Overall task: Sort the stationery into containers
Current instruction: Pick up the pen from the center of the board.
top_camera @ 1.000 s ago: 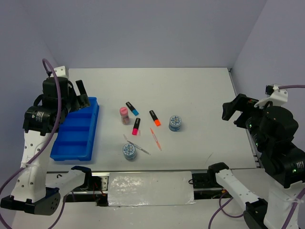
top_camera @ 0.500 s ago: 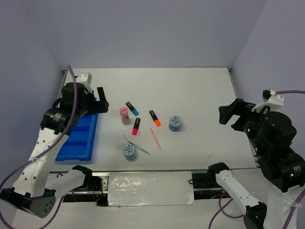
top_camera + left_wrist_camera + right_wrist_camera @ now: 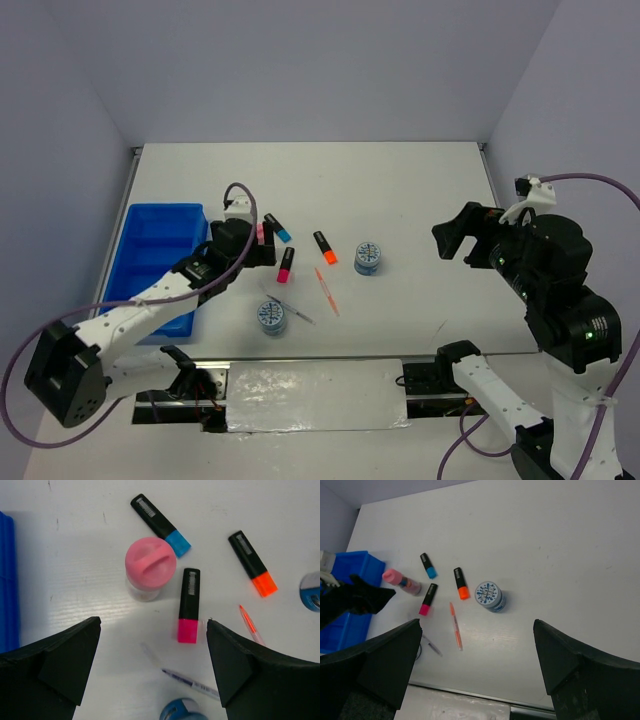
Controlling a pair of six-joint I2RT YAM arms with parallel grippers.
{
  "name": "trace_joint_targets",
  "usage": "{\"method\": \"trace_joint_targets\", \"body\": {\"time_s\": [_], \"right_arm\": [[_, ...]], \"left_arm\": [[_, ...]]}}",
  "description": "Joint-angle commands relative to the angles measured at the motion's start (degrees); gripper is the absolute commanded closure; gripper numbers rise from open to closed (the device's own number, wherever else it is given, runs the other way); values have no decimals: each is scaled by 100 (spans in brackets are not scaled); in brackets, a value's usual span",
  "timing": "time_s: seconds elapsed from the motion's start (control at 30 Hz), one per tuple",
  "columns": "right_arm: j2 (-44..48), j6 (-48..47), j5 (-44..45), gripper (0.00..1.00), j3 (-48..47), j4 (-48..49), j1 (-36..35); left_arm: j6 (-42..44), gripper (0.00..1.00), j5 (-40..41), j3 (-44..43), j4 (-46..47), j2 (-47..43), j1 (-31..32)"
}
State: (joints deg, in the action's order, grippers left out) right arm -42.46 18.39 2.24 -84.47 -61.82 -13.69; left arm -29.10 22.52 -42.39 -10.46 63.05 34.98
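None of the stationery [image 3: 325, 248] is in the tray [image 3: 145, 235] yet, all loose on table [image 3: 420, 190] right of it; left gripper [image 3: 152, 630] open above pink cylinder [image 3: 150, 569], right gripper [image 3: 477, 627] open, empty.

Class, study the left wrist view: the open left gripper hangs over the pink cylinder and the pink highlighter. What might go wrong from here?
1. The pink cylinder and pink highlighter sit close together below the open left gripper; a descent here could catch both or shove one aside.
2. The thin pen lies flat and slender, so a pinch may slip off it.
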Motion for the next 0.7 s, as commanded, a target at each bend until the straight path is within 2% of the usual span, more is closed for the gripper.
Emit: {"method": "trace_joint_targets", "body": {"time_s": [0.0, 0.1, 0.27, 0.4, 0.53, 0.57, 0.6, 0.67], "right_arm": [[-34, -20, -434, 0, 35, 355, -37], [-52, -20, -601, 0, 35, 364, -28], [-79, -37, -953, 0, -17, 346, -37], [-70, -55, -1006, 0, -105, 346, -46], [-79, -29, -1112, 0, -140, 355, -46], [-96, -29, -1120, 0, -149, 346, -37], [-105, -29, -1138, 0, -166, 346, -54], [-148, -20, -1173, 0, -202, 355, -63]], "left_arm": [[-175, 1, 612, -15, 1291, 506, 70], [-157, 1, 1034, -102, 1476, 945, 105], [132, 1, 1211, -348, 1687, 1727, 88], [177, 8, 1272, -489, 1863, 2097, 79], [203, 23, 1184, -489, 2047, 2308, 35], [203, 28, 1175, -498, 2074, 2343, 18], [203, 37, 1149, -498, 2109, 2379, 0], [229, 42, 1140, -568, 2188, 2484, -9]]}}
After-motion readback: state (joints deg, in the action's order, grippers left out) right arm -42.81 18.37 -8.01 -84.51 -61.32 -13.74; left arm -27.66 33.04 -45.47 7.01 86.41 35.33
